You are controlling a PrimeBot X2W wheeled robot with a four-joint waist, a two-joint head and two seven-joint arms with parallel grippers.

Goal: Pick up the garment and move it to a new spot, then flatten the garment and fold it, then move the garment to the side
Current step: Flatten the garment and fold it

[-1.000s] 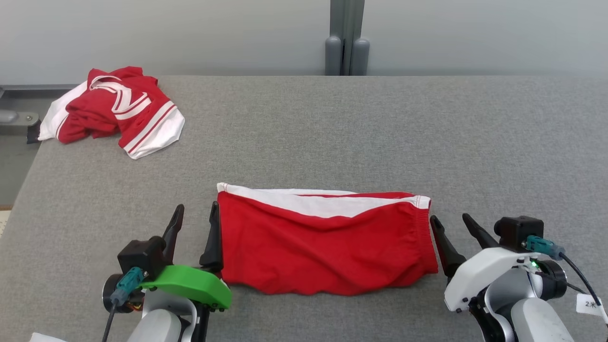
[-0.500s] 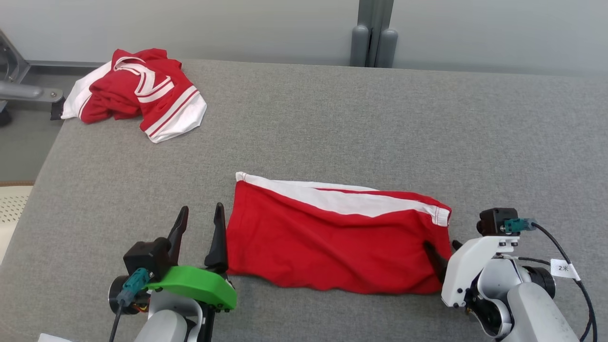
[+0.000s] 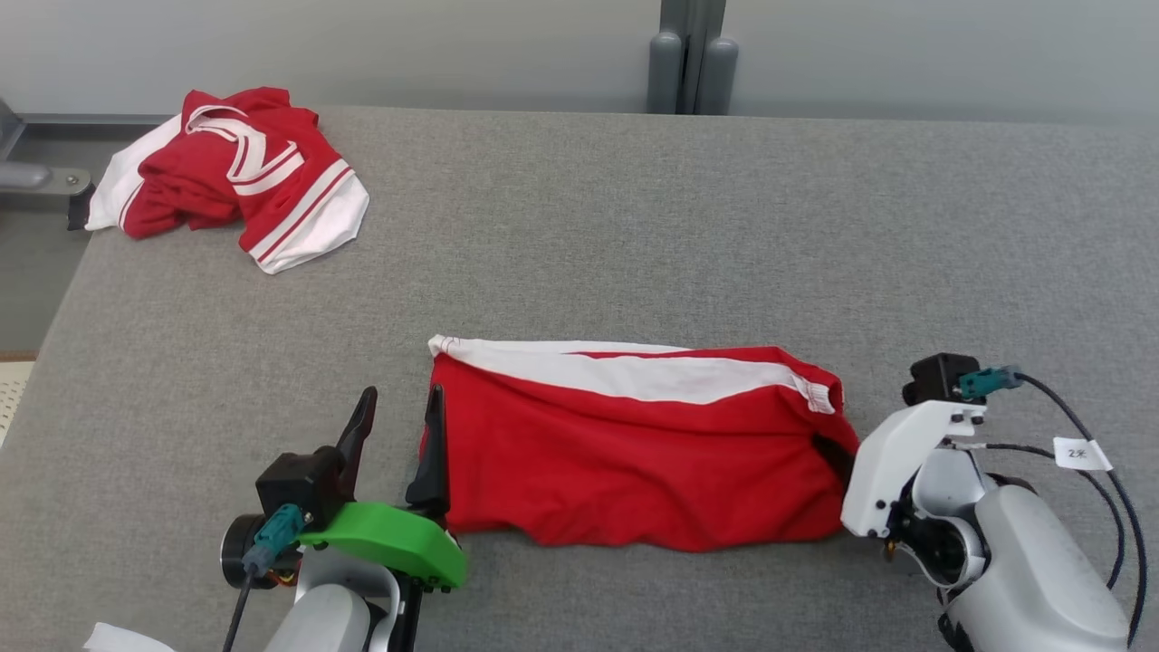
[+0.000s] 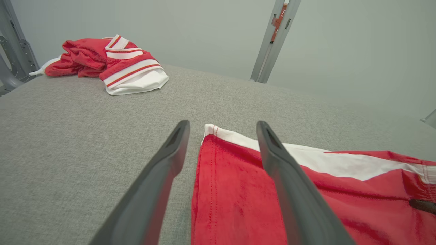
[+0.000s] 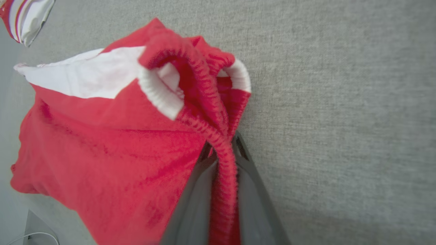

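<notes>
The garment (image 3: 226, 172), a bright red T-shirt with white red-striped sleeves, lies crumpled at the table's far left corner, and also shows in the left wrist view (image 4: 112, 61). Nearer me lies a smaller red garment with a white band (image 3: 634, 462), flat and folded. My left gripper (image 3: 402, 398) stands open at its left edge, one finger over the cloth (image 4: 223, 126). My right gripper (image 5: 223, 149) is shut on the elastic waistband of this smaller garment (image 5: 102, 136) at its right end, which is bunched and lifted slightly.
The grey padded table (image 3: 634, 235) stretches wide behind and to the right. A grey metal post (image 3: 690, 54) stands at the back edge. The table's left edge (image 3: 54, 308) drops off beside the T-shirt.
The camera shifted. My right gripper moved in from beside the smaller garment's right edge and shut on its waistband, bunching it. The left gripper stayed open at the left edge.
</notes>
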